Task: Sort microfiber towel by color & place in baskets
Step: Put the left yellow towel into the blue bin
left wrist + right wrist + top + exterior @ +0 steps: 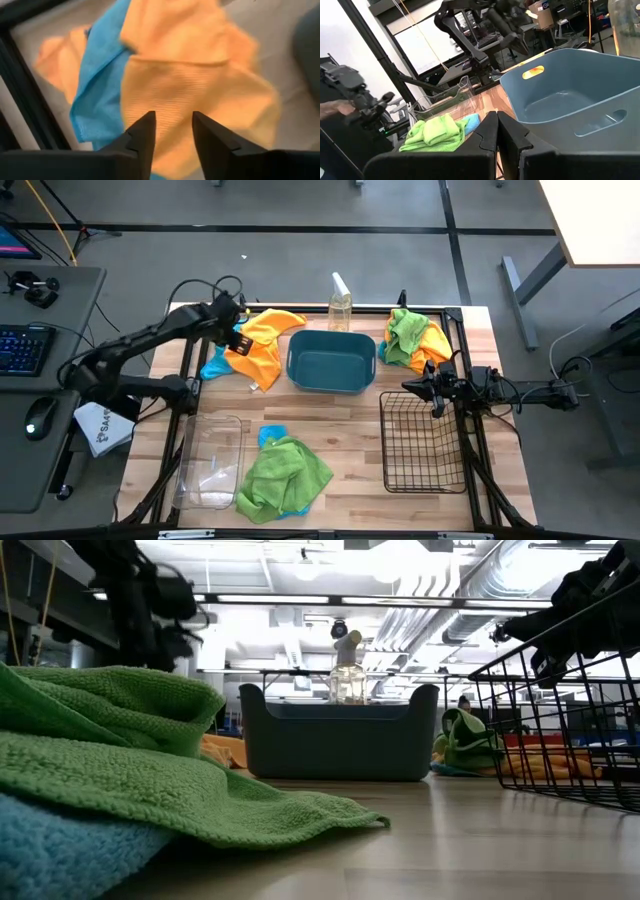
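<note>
An orange-yellow towel [265,345] lies spread at the far left on a sky blue towel [215,367]. My left gripper [238,337] is open just above them; the left wrist view shows its fingers [145,135] over the orange cloth [200,90], beside the blue one [100,95]. A lime green towel [285,475] lies over a blue one [272,435] near the front. A green and orange pile [410,340] lies at the far right. My right gripper [412,387] is shut and empty by the far edge of the black wire basket [425,445]. The teal tub [330,360] and the clear bin [212,460] hold no towels.
A pale spray bottle [340,305] stands behind the teal tub at the far edge. A dark frame rail [30,100] runs along the table's left side next to the towels. Bare wood [340,430] lies between the tub, bin and wire basket.
</note>
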